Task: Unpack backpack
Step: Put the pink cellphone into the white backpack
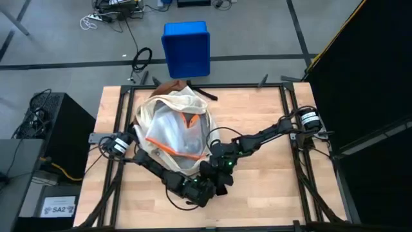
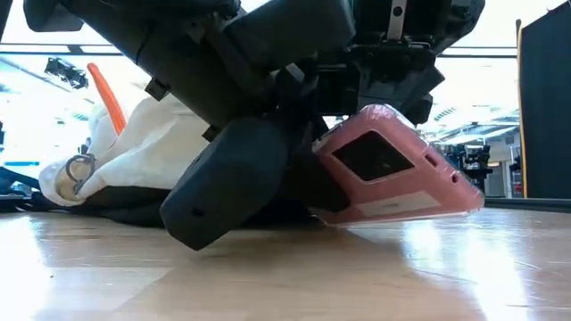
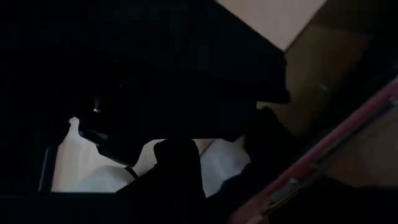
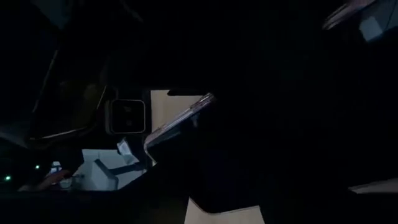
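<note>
High view. Backpack (image 1: 174, 119), cream-white, lying open-mouthed on the far-left half of the wooden table (image 1: 290, 187); clear orange-edged pouch (image 1: 170, 143) showing inside the opening. Left gripper (image 1: 205, 190) and right gripper (image 1: 219, 173) bunched together on the near side of the bag, just past its mouth, over bare wood. Blue bin (image 1: 187, 48) on the floor beyond the table. Finger state of either gripper: cannot tell from here (dark on dark).

Low view. Supplies what the overhead hides: a pink-cased device (image 2: 397, 174) with a dark screen, tilted, its lower edge at or just above the tabletop, held up among the dark gripper bodies. Backpack (image 2: 134, 169) behind and to the side, slumped, a metal ring at its end. Which gripper carries the device, and whether fingers are clamped on it: not readable.

Left wrist view. Mostly shadow; a pink edge (image 3: 336, 155) running diagonally close by, pale fabric beyond. Fingers not distinguishable.

Right wrist view. Likewise dark; thin pinkish edge (image 4: 180, 121) of the device seen against wood. Fingers not distinguishable.

Step in hand (judged): one item out of the bag, being set down or passed between arms on the near table. Next move calls for: lowering the device flat, releasing, clearing both arms without snagging, then returning to the bag mouth for the pouch.
</note>
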{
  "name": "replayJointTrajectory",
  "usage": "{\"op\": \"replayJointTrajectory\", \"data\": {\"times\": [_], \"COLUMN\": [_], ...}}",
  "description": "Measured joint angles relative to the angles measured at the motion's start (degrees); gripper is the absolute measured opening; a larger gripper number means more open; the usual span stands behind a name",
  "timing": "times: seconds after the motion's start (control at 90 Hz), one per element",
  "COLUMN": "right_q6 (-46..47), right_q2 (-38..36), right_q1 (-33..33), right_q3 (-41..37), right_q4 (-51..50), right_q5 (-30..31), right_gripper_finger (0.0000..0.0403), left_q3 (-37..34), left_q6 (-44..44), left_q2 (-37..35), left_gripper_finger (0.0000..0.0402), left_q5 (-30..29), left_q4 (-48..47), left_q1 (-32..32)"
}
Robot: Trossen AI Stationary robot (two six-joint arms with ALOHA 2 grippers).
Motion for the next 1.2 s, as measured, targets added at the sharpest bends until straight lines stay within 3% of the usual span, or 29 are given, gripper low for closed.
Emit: {"op": "replayJointTrajectory", "data": {"times": [0.422,0.856,1.2], "right_q6": [0.96,6.30,6.15], "right_q2": [-0.05,-0.04,-0.04], "right_q1": [2.03,4.74,4.74], "right_q3": [-0.02,-0.13,-0.07], "right_q4": [0.58,4.37,4.30], "right_q5": [0.49,1.47,6.00], "right_gripper_finger": [0.0119,0.0135,0.0139], "left_q3": [0.02,0.17,0.17], "left_q6": [0.30,0.67,-0.65], "left_q2": [-0.10,-0.29,-0.29], "left_gripper_finger": [0.0136,0.0137,0.0195], "left_q5": [0.11,-2.34,-4.10], "left_q4": [1.28,0.73,-1.97], "left_q1": [-0.34,-0.71,-0.47]}}
